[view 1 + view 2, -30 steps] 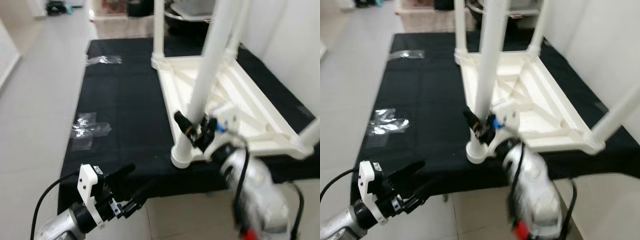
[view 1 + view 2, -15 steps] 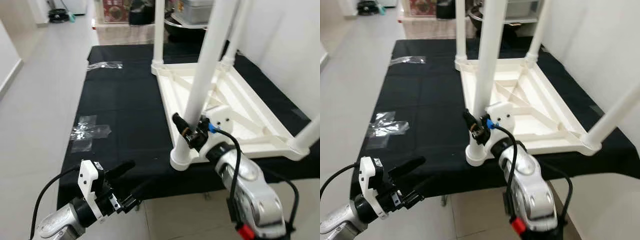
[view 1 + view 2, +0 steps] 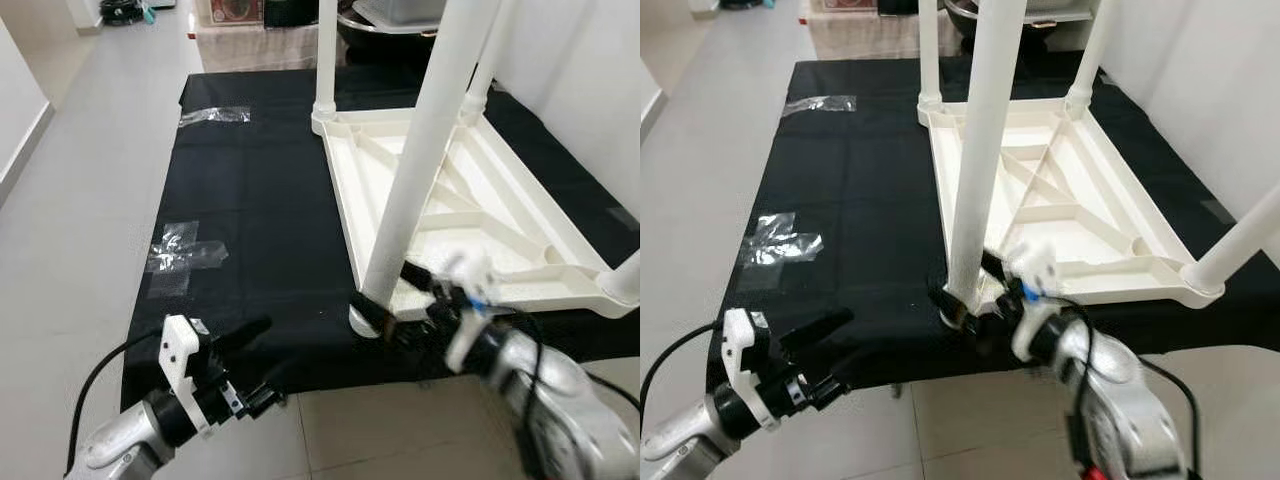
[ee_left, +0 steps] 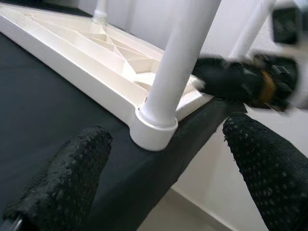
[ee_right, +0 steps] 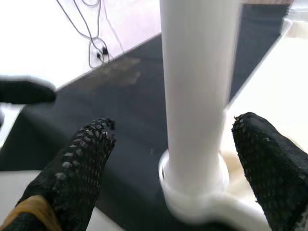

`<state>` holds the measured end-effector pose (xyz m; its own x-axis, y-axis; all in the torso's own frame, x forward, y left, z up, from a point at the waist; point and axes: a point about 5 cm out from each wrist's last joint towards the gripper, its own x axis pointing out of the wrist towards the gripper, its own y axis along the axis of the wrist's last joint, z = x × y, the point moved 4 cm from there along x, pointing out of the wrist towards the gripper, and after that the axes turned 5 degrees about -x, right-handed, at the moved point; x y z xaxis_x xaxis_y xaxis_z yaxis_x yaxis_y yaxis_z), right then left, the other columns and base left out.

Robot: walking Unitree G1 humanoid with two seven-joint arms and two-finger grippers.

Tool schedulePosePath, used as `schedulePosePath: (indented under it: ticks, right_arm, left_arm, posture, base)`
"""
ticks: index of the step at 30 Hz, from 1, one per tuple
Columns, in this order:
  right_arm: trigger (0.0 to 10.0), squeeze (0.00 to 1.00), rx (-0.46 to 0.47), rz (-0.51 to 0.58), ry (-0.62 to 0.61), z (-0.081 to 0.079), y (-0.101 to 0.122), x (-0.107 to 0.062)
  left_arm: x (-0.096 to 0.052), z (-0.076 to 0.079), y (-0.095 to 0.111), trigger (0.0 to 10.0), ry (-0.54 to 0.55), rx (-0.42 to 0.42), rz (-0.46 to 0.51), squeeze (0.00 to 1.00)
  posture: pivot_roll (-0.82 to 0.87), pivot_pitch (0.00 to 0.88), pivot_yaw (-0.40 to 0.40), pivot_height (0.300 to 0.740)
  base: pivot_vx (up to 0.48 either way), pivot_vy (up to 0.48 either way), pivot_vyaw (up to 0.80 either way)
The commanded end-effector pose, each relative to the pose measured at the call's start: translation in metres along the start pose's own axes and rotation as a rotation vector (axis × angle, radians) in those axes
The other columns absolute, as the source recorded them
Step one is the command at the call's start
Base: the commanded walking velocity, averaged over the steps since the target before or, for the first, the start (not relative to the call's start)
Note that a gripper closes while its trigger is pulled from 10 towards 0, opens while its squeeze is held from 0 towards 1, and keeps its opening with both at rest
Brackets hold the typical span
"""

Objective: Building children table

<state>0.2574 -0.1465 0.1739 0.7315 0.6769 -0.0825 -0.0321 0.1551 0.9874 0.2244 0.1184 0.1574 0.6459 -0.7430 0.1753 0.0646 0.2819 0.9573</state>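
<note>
From the left eye I see the white children's table [image 3: 470, 210] lying upside down on a black mat [image 3: 260, 230], toward the mat's right side, its legs pointing up. The nearest leg [image 3: 425, 150] stands in its socket close to the mat's front edge. My right gripper [image 3: 400, 305] sits at the base of that leg, blurred, its black fingers spread to either side of the socket without clamping it. My left gripper [image 3: 245, 365] hovers at the mat's front edge, toward the left corner, fingers apart and holding nothing. Two patches of clear tape [image 3: 185, 250] lie on the mat's left side.

The right eye gives the same layout: the right gripper [image 3: 975, 300] low at the leg's foot, the left gripper [image 3: 825, 355] off the front edge of the mat.

On my left wrist camera, two dimpled black fingertips [image 4: 72, 178] stand wide apart, and between them, farther off, I see the leg's socket [image 4: 154, 127] at the table's corner with the right gripper's dark fingers blurred beside it.

On my right wrist camera, the fingertips [image 5: 82, 163] flank the white leg [image 5: 197, 86] with a gap on each side, released.
</note>
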Motion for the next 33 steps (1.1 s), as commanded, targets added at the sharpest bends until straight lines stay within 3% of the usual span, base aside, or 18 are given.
schedulePosePath:
  ticks: [1, 2, 3, 4, 6, 10, 11, 12, 14, 16, 18, 19, 21, 22, 26, 33]
  right_arm:
    - [10.0, 1.0, 0.018, -0.004, 0.073, -0.008, -0.004, -0.018]
    - [10.0, 1.0, 0.018, -0.004, 0.073, -0.008, -0.004, -0.018]
    - [10.0, 1.0, 0.055, -0.061, 0.117, -0.015, -0.016, -0.033]
    - [10.0, 1.0, 0.055, -0.061, 0.117, -0.015, -0.016, -0.033]
    - [10.0, 1.0, 0.078, -0.15, 0.176, -0.024, -0.029, -0.053]
    - [10.0, 1.0, 0.109, -0.168, 0.215, -0.032, -0.03, -0.056]
    - [10.0, 0.0, 0.098, -0.164, 0.213, -0.037, -0.03, -0.046]
    - [10.0, 0.0, 0.098, -0.164, 0.213, -0.037, -0.03, -0.046]
    - [10.0, 0.0, 0.059, -0.124, 0.125, -0.026, -0.027, -0.024]
    - [10.0, 0.0, 0.059, -0.124, 0.125, -0.026, -0.027, -0.024]
    - [10.0, 0.0, 0.086, -0.038, 0.073, -0.022, -0.017, 0.001]
    - [10.0, 0.0, 0.086, -0.038, 0.073, -0.022, -0.017, 0.001]
    - [10.0, 0.0, 0.122, 0.03, 0.125, -0.036, -0.008, 0.017]
    - [10.0, 0.0, 0.122, 0.03, 0.125, -0.036, -0.008, 0.017]
    - [10.0, 0.0, 0.144, 0.042, 0.241, -0.067, -0.009, 0.028]
    - [10.0, 0.0, 0.154, 0.035, 0.208, -0.067, -0.014, 0.034]
  left_arm:
    - [-0.003, -0.004, -0.004, 10.0, 0.022, -0.021, -0.003, 0.0]
    - [-0.003, -0.004, -0.004, 10.0, 0.022, -0.021, -0.003, 0.0]
    - [-0.003, -0.006, -0.004, 10.0, 0.037, -0.023, -0.008, 0.0]
    - [-0.003, -0.006, -0.004, 10.0, 0.037, -0.023, -0.008, 0.0]
    - [-0.004, -0.013, -0.005, 10.0, 0.084, -0.019, -0.021, 0.0]
    - [-0.005, -0.02, -0.008, 10.0, 0.141, -0.019, -0.046, 0.0]
    - [-0.007, -0.033, -0.014, 10.0, 0.248, -0.03, -0.092, 0.0]
    - [-0.007, -0.033, -0.014, 10.0, 0.248, -0.03, -0.092, 0.0]
    - [-0.008, -0.035, -0.016, 10.0, 0.285, -0.024, -0.113, 0.0]
    - [-0.008, -0.035, -0.016, 10.0, 0.285, -0.024, -0.113, 0.0]
    - [-0.006, -0.036, -0.016, 10.0, 0.302, 0.005, -0.111, 0.0]
    - [-0.006, -0.036, -0.016, 10.0, 0.302, 0.005, -0.111, 0.0]
    - [-0.003, -0.035, -0.017, 10.0, 0.309, 0.014, -0.105, 0.0]
    - [-0.003, -0.035, -0.017, 10.0, 0.309, 0.014, -0.105, 0.0]
    - [0.002, -0.031, -0.021, 10.0, 0.311, -0.003, -0.103, 0.0]
    - [0.004, -0.033, -0.021, 10.0, 0.322, 0.001, -0.113, 0.0]
  posture:
    - [-0.02, 0.137, 0.005, 0.74]
    - [-0.02, 0.137, 0.005, 0.74]
    - [-0.03, 0.137, 0.008, 0.74]
    - [-0.03, 0.137, 0.008, 0.74]
    - [-0.04, 0.135, 0.01, 0.74]
    - [-0.05, 0.134, 0.016, 0.74]
    - [-0.04, 0.129, 0.013, 0.74]
    - [-0.04, 0.129, 0.013, 0.74]
    - [-0.03, 0.124, 0.008, 0.74]
    - [-0.03, 0.124, 0.008, 0.74]
    - [-0.01, 0.115, -0.002, 0.74]
    - [-0.01, 0.115, -0.002, 0.74]
    - [0.0, 0.11, -0.004, 0.74]
    - [0.0, 0.11, -0.004, 0.74]
    - [0.01, 0.101, -0.004, 0.74]
    - [0.02, 0.095, 0.003, 0.74]
  base:
    - [0.0, 0.0, 0.0]
    - [0.0, 0.0, 0.0]
    - [0.0, 0.0, 0.0]
    - [0.0, 0.0, 0.0]
    - [0.0, 0.0, 0.0]
    - [0.0, 0.0, 0.0]
    - [0.0, 0.0, 0.0]
    - [0.0, 0.0, 0.0]
    - [0.0, 0.476, 0.0]
    - [0.0, 0.476, 0.0]
    - [0.0, 0.478, 0.0]
    - [0.0, 0.48, 0.0]
    - [0.0, 0.48, 0.0]
    - [0.0, 0.48, 0.0]
    - [0.0, 0.48, 0.0]
    - [0.0, 0.48, 0.0]
